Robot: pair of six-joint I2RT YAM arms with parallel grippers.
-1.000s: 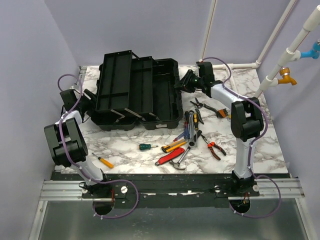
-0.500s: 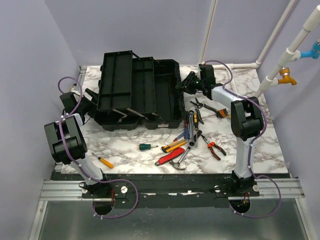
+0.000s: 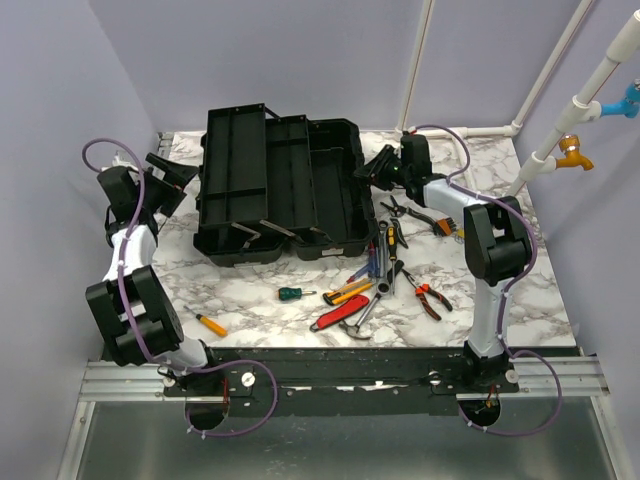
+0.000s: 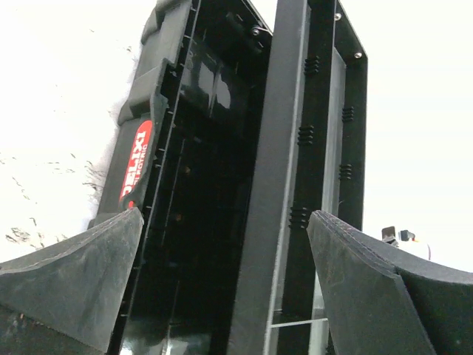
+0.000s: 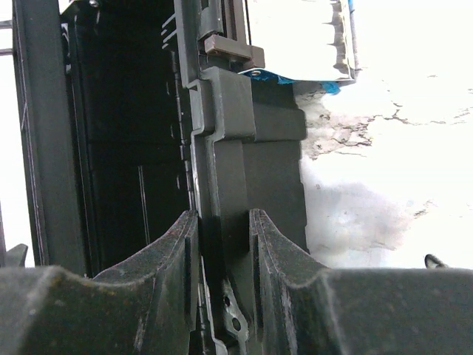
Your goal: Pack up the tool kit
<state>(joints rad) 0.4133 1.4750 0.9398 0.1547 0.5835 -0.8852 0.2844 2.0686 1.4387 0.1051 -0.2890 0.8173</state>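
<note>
Top external view: the open black toolbox (image 3: 280,190) sits on the marble table (image 3: 530,290), its trays folded out, between the two sets of jaws. The left jaws stand wide open just off the toolbox's left end, not touching it. The right jaws are closed on the rim of the toolbox's right side wall. Loose hand tools (image 3: 375,280) lie on the table near and to the side of the right jaws, in front of the toolbox. A small green-handled screwdriver (image 3: 295,293) and an orange-handled one (image 3: 210,323) lie apart from that pile, well away from both sets of jaws.

Left wrist view: both fingers (image 4: 74,281) are spread far apart and the toolbox (image 4: 222,185) fills the space ahead of them. A red label (image 4: 138,159) on its side is nearer the left-hand finger.

Right wrist view: the two fingers (image 5: 159,274) press on either side of an upright wall of the toolbox (image 5: 229,170).

Compared with a second ago, the left arm (image 3: 125,250) has swung back and outward, carrying the left jaws away from the low end of the toolbox, and they have opened wider. The right jaws keep their grip at the same spot. The toolbox's near right corner has turned slightly closer to the hand tools.
</note>
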